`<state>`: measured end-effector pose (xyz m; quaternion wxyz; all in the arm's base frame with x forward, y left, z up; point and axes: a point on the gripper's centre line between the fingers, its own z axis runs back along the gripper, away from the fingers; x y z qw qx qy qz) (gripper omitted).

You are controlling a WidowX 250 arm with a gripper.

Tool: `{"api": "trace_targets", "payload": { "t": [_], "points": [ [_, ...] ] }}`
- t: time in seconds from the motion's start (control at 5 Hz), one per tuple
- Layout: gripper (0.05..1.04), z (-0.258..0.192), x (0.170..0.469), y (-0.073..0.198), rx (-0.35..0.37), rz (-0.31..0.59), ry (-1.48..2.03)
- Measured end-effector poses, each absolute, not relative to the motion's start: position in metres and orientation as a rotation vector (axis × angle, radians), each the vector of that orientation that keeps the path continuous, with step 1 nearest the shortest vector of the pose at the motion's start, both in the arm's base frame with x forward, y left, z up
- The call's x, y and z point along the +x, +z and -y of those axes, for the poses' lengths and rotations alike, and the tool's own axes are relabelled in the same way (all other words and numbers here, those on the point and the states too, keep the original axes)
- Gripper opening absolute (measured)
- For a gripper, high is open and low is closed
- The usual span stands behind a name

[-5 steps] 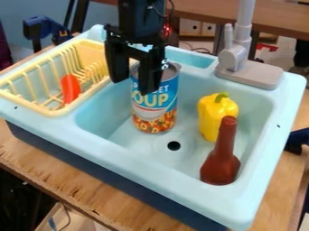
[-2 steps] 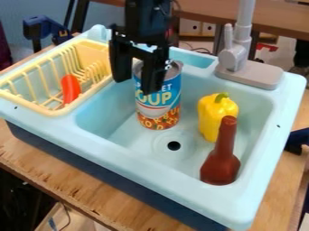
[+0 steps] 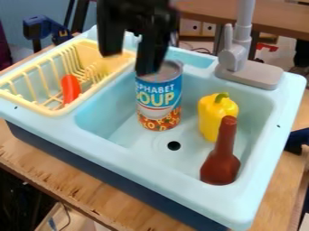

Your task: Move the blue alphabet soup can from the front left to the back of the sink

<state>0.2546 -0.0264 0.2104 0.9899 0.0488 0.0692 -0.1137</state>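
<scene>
At the near side, the blue sink (image 3: 151, 168) is being carried by the wooden desk (image 3: 66, 180). In its basin, a dark red, bottle-shaped toy (image 3: 220, 167) is being kept with its broad end nearest and its narrow neck directed away; whether it is being stood or laid cannot be told. Just behind it, a yellow pepper (image 3: 217, 113) is being displayed stem up. Beyond the drain, the soup can (image 3: 159, 101) is being supported on the basin floor, presumably steadied by its flat base: its long axis is being kept upright, its lid being turned upward and its label toward the camera. An orange-red piece (image 3: 70, 89) is being contained by the yellow rack (image 3: 96, 92). By the can's top, the hand (image 3: 129, 63) is being held downward, fingers spread wide with nothing gripped, seemingly so that the rim is being left free; contact cannot be told.
</scene>
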Motion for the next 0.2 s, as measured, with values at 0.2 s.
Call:
{"api": "trace_targets", "payload": {
  "t": [0.2],
  "points": [
    [1.001,0.0428,0.2409,0.237,0.117,-0.077,-0.219]
  ]
}}
